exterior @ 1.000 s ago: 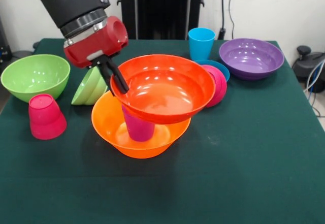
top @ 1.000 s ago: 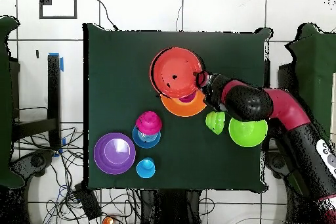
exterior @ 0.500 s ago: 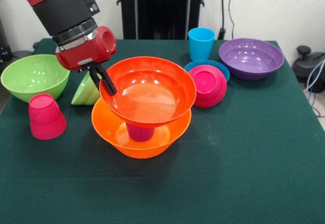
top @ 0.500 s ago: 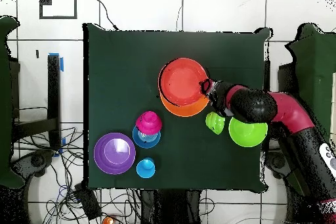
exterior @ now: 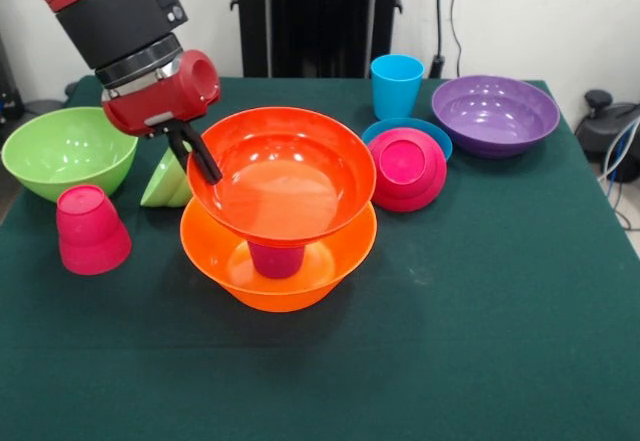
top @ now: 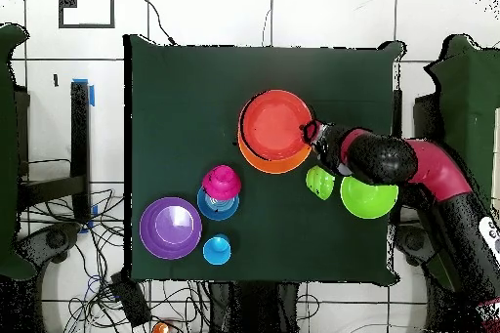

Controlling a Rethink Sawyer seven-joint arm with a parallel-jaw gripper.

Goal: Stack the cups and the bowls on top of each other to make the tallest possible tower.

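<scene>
- The black claw [exterior: 205,163] pinches the rim of the glossy red-orange plastic bowl [exterior: 285,173].
- That bowl is held above a magenta tumbler [exterior: 275,258] inside the large orange bowl [exterior: 300,281].

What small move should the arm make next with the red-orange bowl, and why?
Probably keep hold and shift it a little further left. The gripper grips the rim of the red-orange bowl, which is held tilted above the purple-magenta cup inside the orange bowl.
</scene>
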